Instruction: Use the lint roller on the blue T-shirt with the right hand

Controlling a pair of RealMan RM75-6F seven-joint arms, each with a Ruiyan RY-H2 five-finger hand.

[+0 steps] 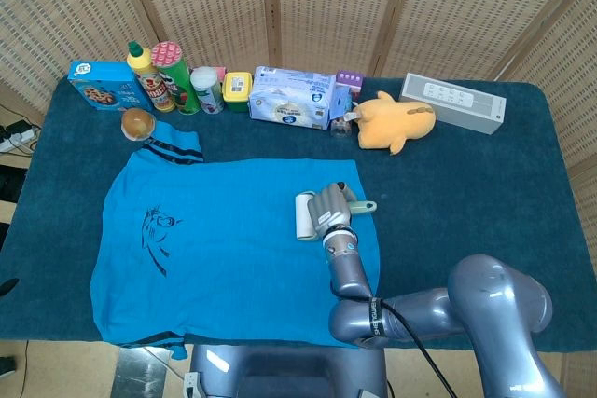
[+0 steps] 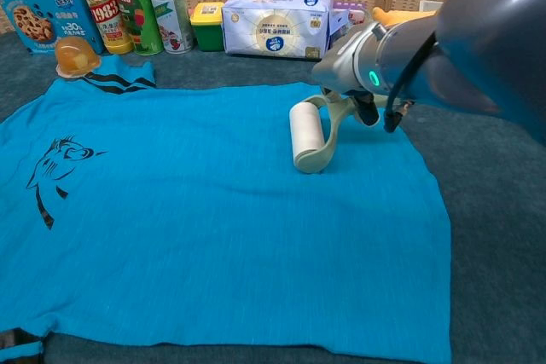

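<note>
The blue T-shirt [image 1: 224, 249] [image 2: 213, 219] lies flat on the dark blue table, with a black print near its left side. My right hand [image 1: 333, 207] [image 2: 363, 83] grips the pale green handle of the lint roller [image 1: 305, 216] [image 2: 307, 135]. The roller's white drum rests on the shirt's right half, near the upper edge. The left hand shows in neither view.
Along the far edge stand a cookie box [image 1: 103, 84], a yellow bottle [image 1: 142, 64], a chips can [image 1: 173, 76], a tissue pack [image 1: 292, 98], a yellow plush toy [image 1: 396, 121] and a white power strip box. A small jelly cup [image 1: 137, 123] sits at the shirt's collar.
</note>
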